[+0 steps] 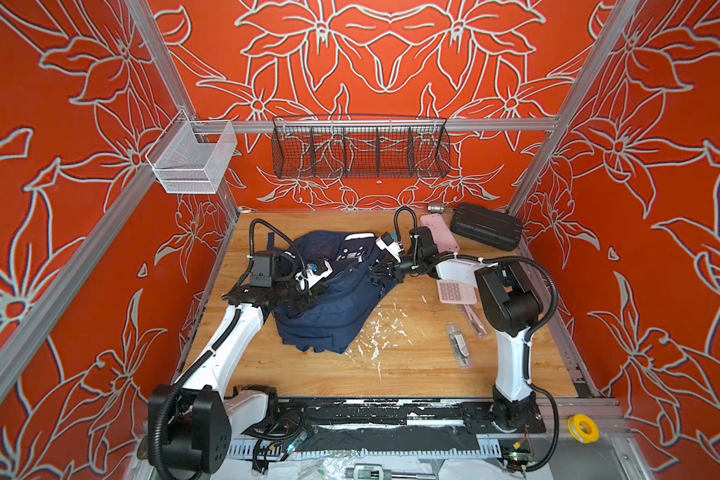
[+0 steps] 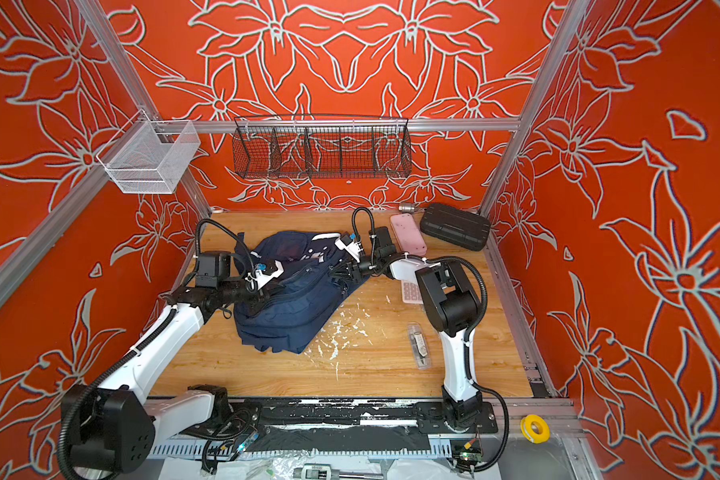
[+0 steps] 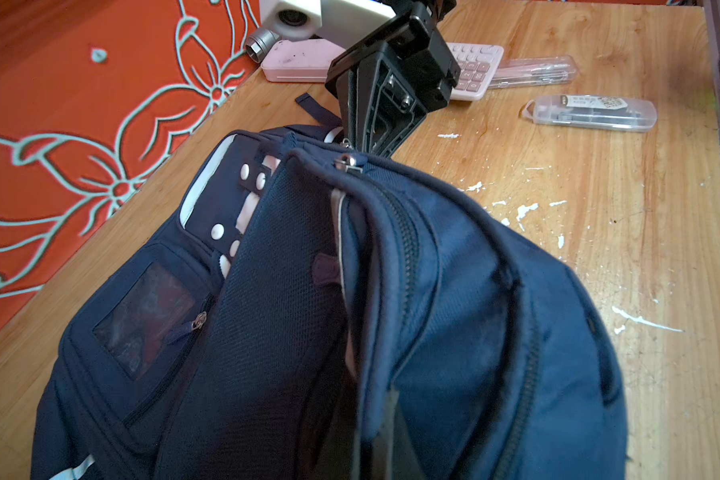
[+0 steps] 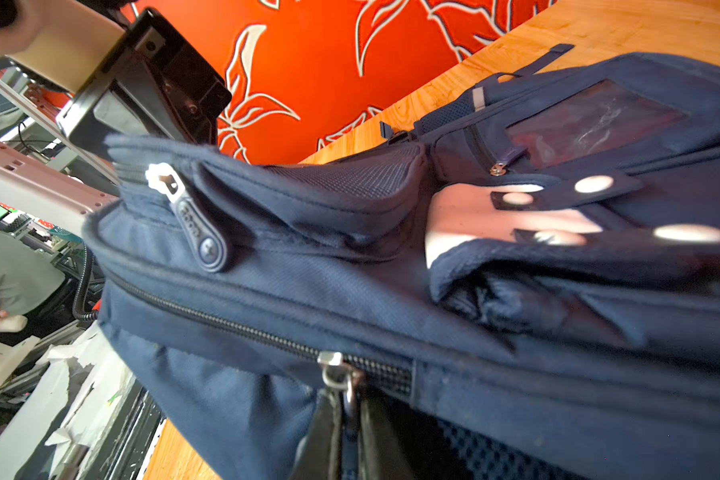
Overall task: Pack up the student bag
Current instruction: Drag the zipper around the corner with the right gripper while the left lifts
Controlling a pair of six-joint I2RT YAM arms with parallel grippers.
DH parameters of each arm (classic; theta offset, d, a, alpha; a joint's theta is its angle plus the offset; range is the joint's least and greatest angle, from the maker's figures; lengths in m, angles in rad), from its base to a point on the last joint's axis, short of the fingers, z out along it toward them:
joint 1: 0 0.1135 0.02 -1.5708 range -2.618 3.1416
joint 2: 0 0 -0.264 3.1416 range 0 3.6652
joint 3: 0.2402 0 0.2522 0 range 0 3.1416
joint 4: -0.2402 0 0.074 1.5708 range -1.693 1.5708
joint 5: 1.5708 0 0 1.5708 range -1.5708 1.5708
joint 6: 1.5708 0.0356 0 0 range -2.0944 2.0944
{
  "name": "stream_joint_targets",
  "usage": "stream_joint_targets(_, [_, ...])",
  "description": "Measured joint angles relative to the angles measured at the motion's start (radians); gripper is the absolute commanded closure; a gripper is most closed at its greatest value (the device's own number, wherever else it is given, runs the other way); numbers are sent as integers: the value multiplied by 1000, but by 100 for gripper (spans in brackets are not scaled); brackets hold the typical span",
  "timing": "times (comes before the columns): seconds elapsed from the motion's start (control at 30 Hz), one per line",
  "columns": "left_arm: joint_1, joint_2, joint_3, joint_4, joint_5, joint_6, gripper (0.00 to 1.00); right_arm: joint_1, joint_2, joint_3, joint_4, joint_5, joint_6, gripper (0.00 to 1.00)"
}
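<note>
Large navy fabric backpack (image 1: 329, 303), frame centre: my left tool (image 3: 366, 401) clamps rim, my right tool (image 4: 348, 399) pinches silver zip pull (image 4: 335, 368); slack fabric could free pull.

Black case (image 1: 486, 226), pink box (image 1: 443, 237), calculator (image 1: 452, 293) on table (image 1: 412, 365).

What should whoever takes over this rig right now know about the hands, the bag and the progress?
Left hand: shut, pinching the fabric edge of the student bag.
Right hand: shut on a zip pull of the bag.
Bag lies on the table. The pink case, calculator, clear pen box and black hard case lie to its right, outside it.
Done: bag gripped at both ends.
Left: probably draw the zip open, load the items, close it.
</note>
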Motion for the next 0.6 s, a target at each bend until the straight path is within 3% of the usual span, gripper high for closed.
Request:
stream_joint_targets(0.17, [0,0,0,0,-7,-16,100,0,-8,-7,-7,23,4,100])
stream_joint_targets(0.33, [-13,0,27,-26,-33,-61,100,4,-56,-6,-107,146,-6,100])
stream_joint_targets(0.6, [-167,-83,35,-33,-148,-209,100,-24,-64,203,-451,262,-63,100])
